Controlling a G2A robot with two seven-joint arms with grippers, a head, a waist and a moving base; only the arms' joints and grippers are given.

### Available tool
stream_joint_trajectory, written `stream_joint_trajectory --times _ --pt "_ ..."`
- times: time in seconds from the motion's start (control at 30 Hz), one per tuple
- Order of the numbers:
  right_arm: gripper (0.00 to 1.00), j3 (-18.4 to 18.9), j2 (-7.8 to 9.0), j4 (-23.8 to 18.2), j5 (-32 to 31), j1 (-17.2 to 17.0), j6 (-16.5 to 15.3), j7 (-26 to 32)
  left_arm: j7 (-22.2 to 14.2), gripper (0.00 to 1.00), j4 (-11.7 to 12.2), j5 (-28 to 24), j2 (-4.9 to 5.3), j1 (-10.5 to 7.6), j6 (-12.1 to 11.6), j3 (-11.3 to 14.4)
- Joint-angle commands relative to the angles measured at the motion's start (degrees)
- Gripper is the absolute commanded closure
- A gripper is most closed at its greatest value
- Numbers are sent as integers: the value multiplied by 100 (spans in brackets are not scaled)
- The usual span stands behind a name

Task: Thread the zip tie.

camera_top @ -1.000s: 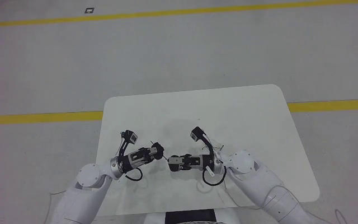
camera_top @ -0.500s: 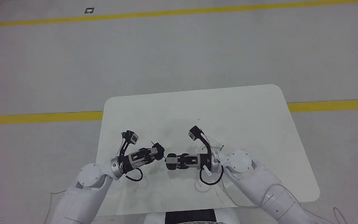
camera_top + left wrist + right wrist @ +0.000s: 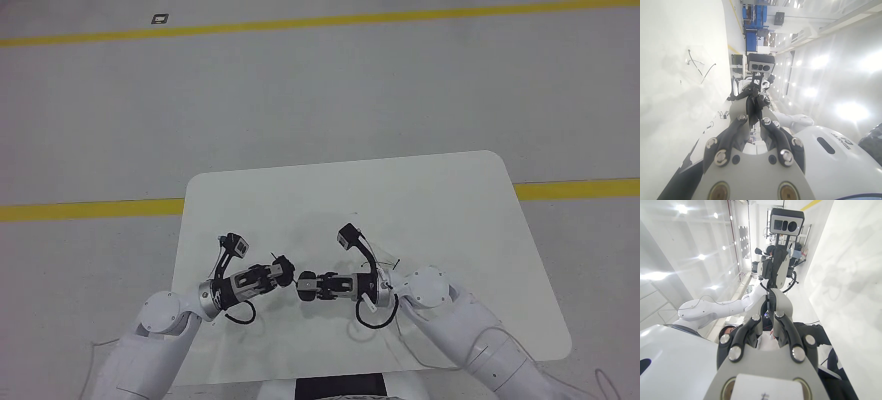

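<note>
Near L gripper & R gripper tips, zip tie mostly hidden.

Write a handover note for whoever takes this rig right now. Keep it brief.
Left gripper: shut on the zip tie, whose thin end sticks out past the fingers.
Right gripper: shut, its tip close to the left's, over the table on the robot's side. What it pinches is too small to tell.
Spare ties: on the table beside the right arm.
Done: tie is off the table, and the grippers face each other.
Left: no closed loop shows. The tail likely has to be lined up and fed through the head.
</note>
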Motion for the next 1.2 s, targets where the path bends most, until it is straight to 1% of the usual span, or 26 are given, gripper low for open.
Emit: stream_joint_trajectory --times 0.0,0.13,0.17,0.2,0.23,0.27,0.33,0.43,0.47,0.53,0.63,0.73,0.8,0.87,0.9,0.93,0.97,1.17 --pt "100 6 3 -1 -13 -1 10 -6 -8 100 -2 4 3 -2 0 4" --pt "100 66 22 11 -12 -8 21 22 -57 100 -29 -14 12 3 0 0" --pt "100 84 28 12 -9 -12 21 37 -83 87 -31 -22 15 5 0 -7" --pt "100 105 35 13 -5 -16 21 54 -101 69 -31 -31 17 8 0 -14" --pt "100 126 42 14 1 -21 20 76 -138 15 -31 -62 19 15 0 -13" --pt "100 151 52 15 8 -28 19 114 -229 0 -39 -95 25 13 0 -18" --pt "100 194 67 18 44 -36 7 199 -335 0 -54 -179 32 18 0 -61" --pt "100 276 95 40 169 -36 -34 400 -666 0 -29 -354 52 23 0 -179" --pt "100 319 106 60 251 -33 -62 491 -861 0 -16 -428 63 24 0 -224" --pt "100 361 120 64 374 -16 -66 685 -1100 0 8 -486 80 14 0 -319" --pt "100 426 136 129 615 44 -66 1063 -1569 0 69 -606 111 -1 0 -446" --pt "100 427 132 234 862 153 -66 1462 -1973 0 162 -792 127 -30 0 -494" --pt "100 414 116 314 1013 224 -66 1618 -2142 0 224 -932 128 -67 0 -473" --pt "100 384 88 403 1227 310 -66 1827 -2142 0 243 -976 138 -119 0 -378" --pt "100 357 72 445 1352 345 -66 1963 -2142 0 227 -1013 146 -127 0 -287" --pt "100 326 53 531 1426 409 -66 2091 -2142 0 240 -982 158 -150 0 -264" --pt "100 303 43 585 1383 463 -66 2117 -2142 0 240 -982 158 -150 0 -264" --pt "100 303 43 585 1383 463 -66 2117 -2142 0 240 -982 158 -150 0 -264"
